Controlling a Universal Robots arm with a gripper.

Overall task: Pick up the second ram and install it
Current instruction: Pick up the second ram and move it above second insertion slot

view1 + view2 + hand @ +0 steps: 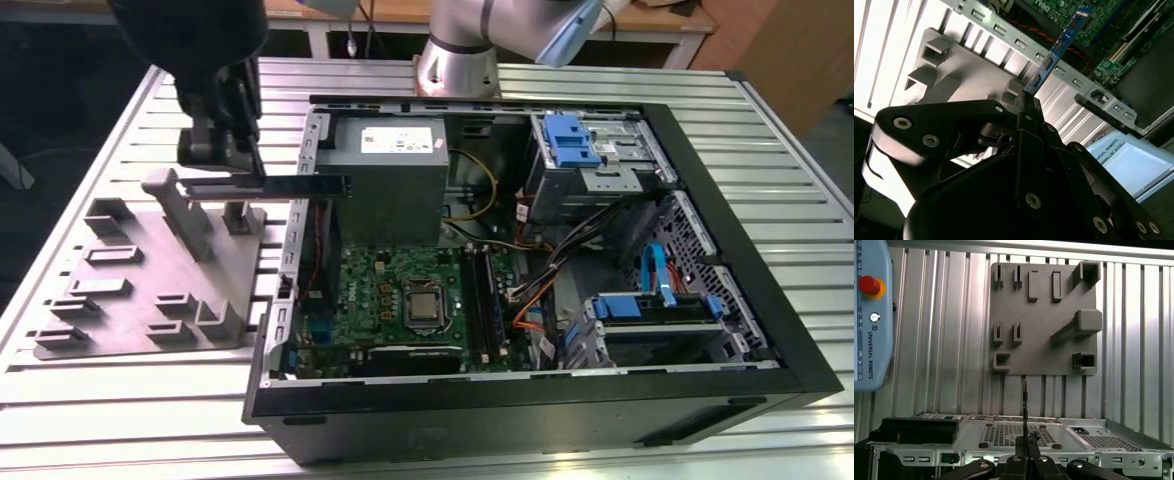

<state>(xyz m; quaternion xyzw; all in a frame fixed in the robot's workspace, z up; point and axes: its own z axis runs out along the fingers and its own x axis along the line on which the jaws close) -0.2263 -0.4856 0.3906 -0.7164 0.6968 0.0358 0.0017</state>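
My gripper (224, 168) is shut on the second ram (296, 185), a thin dark stick with a blue end. It holds the stick level in the air over the grey holder plate (134, 290), at the exterior view's left of the open computer case (747, 330). The stick's free end reaches over the case's side wall. In the second wrist view the ram (1060, 44) sticks out from the closed fingertips (1029, 107) toward the green motherboard (1104, 60). In the first wrist view the ram (1024, 407) shows edge-on above the gripper (1024, 442).
The motherboard (387, 295) lies in the case floor with dark memory slots (483, 300) beside the processor socket. A grey power supply (387, 170), blue drive cages (577, 140) and cables fill the case. Tall posts (180, 210) rise from the holder plate. A teach pendant (869, 315) lies on the slatted table.
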